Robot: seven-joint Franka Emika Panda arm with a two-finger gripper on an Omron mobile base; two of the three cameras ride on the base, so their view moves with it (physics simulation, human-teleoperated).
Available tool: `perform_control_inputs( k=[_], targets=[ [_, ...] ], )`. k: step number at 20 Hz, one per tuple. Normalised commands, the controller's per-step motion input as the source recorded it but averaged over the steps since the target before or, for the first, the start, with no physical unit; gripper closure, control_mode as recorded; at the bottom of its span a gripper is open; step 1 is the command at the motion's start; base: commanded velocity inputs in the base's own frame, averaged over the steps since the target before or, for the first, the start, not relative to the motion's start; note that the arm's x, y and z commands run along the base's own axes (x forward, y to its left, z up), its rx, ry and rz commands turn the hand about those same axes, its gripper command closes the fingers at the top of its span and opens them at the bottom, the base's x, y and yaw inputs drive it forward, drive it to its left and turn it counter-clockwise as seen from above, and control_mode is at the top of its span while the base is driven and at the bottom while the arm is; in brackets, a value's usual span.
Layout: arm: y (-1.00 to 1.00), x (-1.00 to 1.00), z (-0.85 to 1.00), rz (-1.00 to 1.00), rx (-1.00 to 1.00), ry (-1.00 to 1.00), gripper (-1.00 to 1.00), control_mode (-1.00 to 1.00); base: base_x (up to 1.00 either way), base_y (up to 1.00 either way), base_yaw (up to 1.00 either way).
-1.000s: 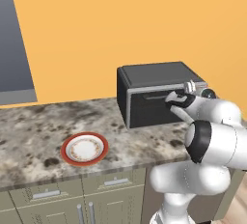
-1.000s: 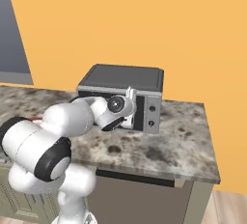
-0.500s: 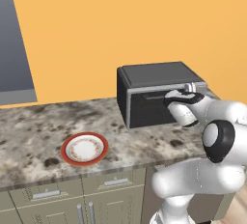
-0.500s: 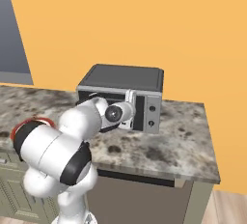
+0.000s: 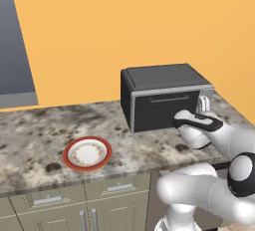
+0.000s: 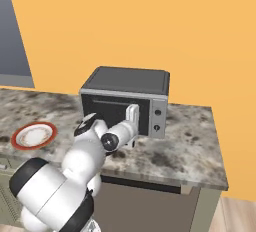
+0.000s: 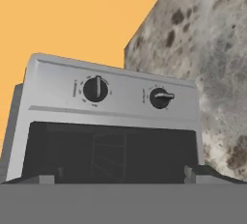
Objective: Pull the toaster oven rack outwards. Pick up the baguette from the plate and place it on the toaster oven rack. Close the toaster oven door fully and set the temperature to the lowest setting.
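The toaster oven [image 5: 162, 77] [image 6: 125, 79] stands on the counter with its door [image 5: 155, 109] [image 7: 111, 153] upright against the front. Behind the dark glass the rack [image 7: 109, 156] shows faintly as thin lines. My gripper [image 5: 203, 101] [image 6: 132, 113] [image 7: 120, 177] is open, just in front of the oven's right side by the control strip, nothing between its fingers. Two knobs [image 7: 96, 89] [image 7: 160, 97] lie straight ahead in the rolled hand view. The red-rimmed plate [image 5: 88, 153] [image 6: 33, 135] sits to the left with nothing on it. The baguette is hidden.
The speckled stone counter [image 5: 35, 135] [image 6: 190, 146] runs left to right, with cabinet drawers [image 5: 47, 200] below its front edge. An orange wall [image 5: 124, 21] rises behind the oven. A grey panel [image 5: 15, 51] stands at the far left.
My hand has shifted a little down and back from the oven's front. The arm's elbow has swung and dropped. Oven and plate have not moved.
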Motion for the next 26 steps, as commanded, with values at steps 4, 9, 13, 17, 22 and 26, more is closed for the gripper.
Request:
perform_control_inputs(
  k=[4, 9, 13, 17, 22, 26],
  targets=[
    [-0.22, -0.05, 1.00, 0.08, -0.05, 0.29, -1.00, -1.00, 0.00, 0.00, 0.00],
    [-0.27, -0.02, 0.68, 0.07, -0.13, 0.28, -1.00, -1.00, 0.00, 0.00, 0.00],
    [-0.30, -0.05, 0.33, 0.05, -0.21, 0.27, -1.00, -1.00, 0.00, 0.00, 0.00],
    [-0.31, -0.27, 0.34, 0.05, -0.18, 0.25, -1.00, -1.00, 0.00, 0.00, 0.00],
    [-0.13, -0.11, 0.05, 0.19, -0.13, 0.19, -1.00, -1.00, 0.00, 0.00, 0.00],
    [-0.07, -0.28, 0.00, 0.34, 0.00, 0.00, -1.00, -1.00, 0.00, 0.00, 0.00]
  ],
)
